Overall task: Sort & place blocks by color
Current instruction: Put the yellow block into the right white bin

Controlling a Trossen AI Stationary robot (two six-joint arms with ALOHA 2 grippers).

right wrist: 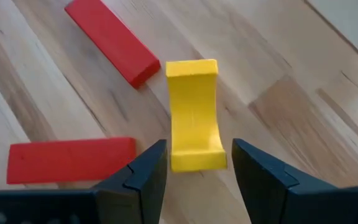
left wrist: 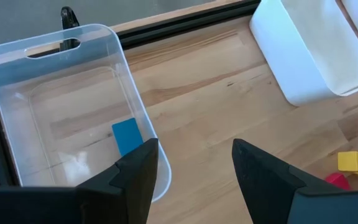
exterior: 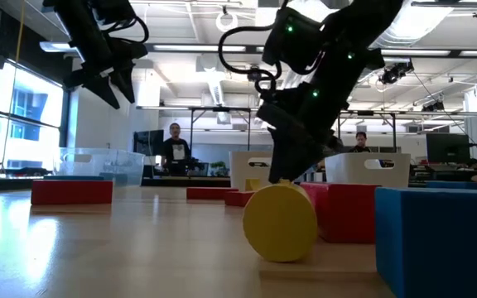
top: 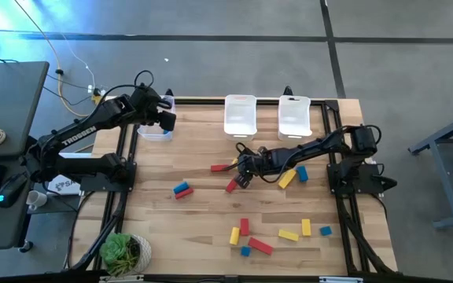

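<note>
Right claw (right wrist: 196, 167) low, spread astride yellow block (right wrist: 194, 115); left claw (left wrist: 194, 163) spread above clear bin (left wrist: 73, 99).

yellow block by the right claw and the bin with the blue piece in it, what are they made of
Yellow block: probably painted wood or plastic; flat, even, opaque colour with a soft sheen and no visible grain.
Bin: clear plastic, glossy; the table's wood and the blue block show through its walls.

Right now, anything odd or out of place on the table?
Nothing damaged or spilled. Loose coloured blocks lie scattered unsorted on the wooden table; one blue block sits in the clear plastic bin.
</note>
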